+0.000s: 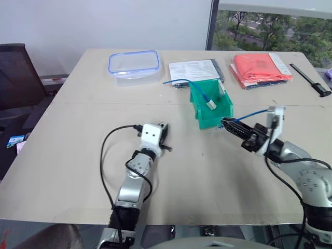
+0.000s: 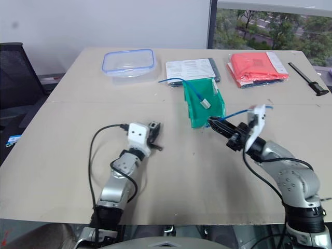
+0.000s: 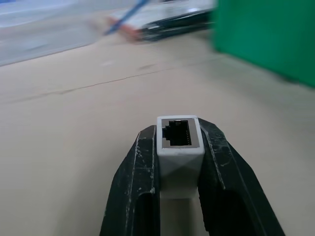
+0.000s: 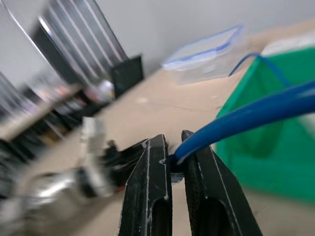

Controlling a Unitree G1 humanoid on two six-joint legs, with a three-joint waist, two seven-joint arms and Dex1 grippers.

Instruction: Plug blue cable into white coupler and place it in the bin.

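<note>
Blue cable sits pinched near its plug in the closed right gripper just in front of the green bin, while the left gripper clamps the white coupler, so the plug should meet the open socket squarely.
</note>
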